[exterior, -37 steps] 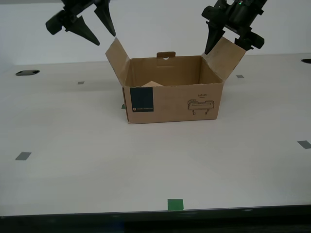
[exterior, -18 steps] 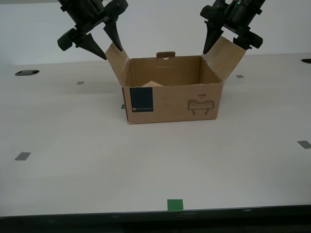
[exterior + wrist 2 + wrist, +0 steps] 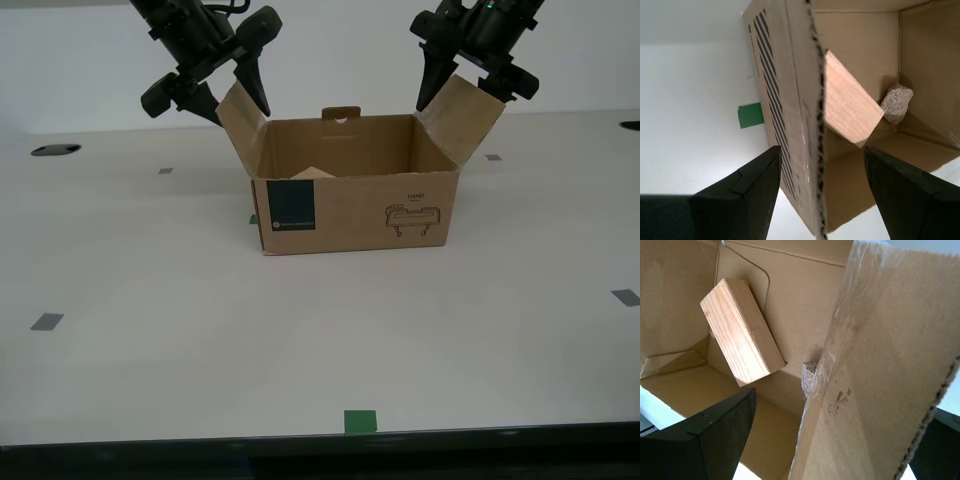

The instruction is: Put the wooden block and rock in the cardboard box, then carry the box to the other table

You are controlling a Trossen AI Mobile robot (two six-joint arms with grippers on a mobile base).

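Where boxed, wooden block aslant, propped.

Matt corrugated cardboard box, grainy pale wooden block, rough rock.

The cardboard box sits mid-desk; inside it the wooden block leans tilted, the rock just beside it.

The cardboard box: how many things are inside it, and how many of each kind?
Wooden block: 1
Rock: 1
Total inside the cardboard box: 2
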